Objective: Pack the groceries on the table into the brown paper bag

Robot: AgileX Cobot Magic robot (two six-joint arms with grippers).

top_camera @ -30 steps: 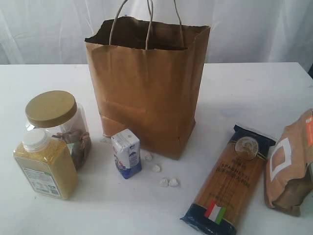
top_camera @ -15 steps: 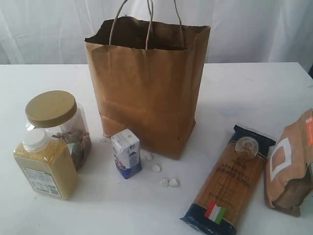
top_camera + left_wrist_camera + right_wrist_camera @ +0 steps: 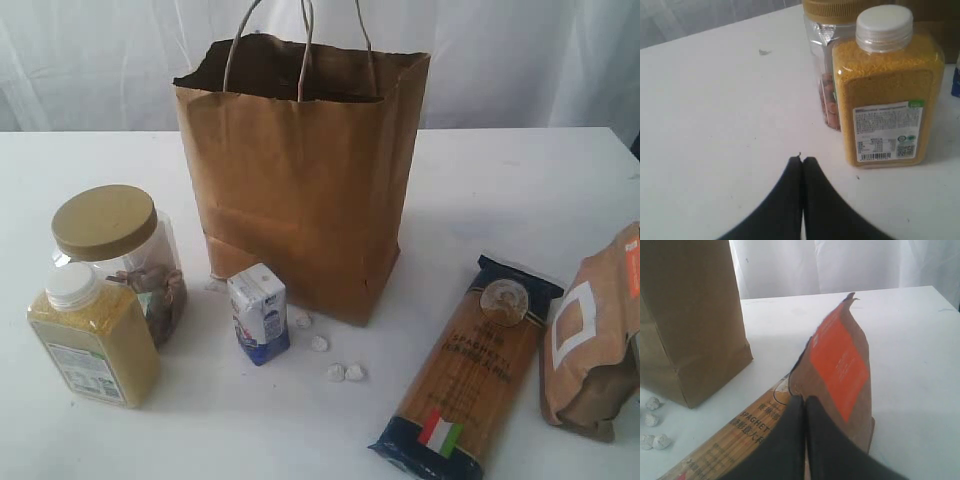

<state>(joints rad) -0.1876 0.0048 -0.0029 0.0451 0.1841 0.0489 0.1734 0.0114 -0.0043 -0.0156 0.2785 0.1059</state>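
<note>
The brown paper bag [image 3: 300, 180] stands open and upright at the middle back of the white table [image 3: 520, 190]. At front left stand the gold-lidded jar [image 3: 110, 235] and the yellow grain bottle [image 3: 90, 335]; the small white-blue carton [image 3: 259, 313] stands before the bag. The spaghetti pack [image 3: 470, 365] lies flat at front right beside the brown pouch [image 3: 595, 335]. No arm shows in the exterior view. My left gripper [image 3: 802, 160] is shut and empty, just short of the grain bottle [image 3: 887, 95]. My right gripper [image 3: 804, 400] is shut, hovering over the pouch [image 3: 840, 365] and spaghetti pack [image 3: 730, 440].
Several small white pebble-like bits [image 3: 335, 365] lie scattered on the table in front of the bag. A white curtain [image 3: 520, 60] hangs behind the table. The bag's two loop handles [image 3: 300, 40] stick up above its mouth.
</note>
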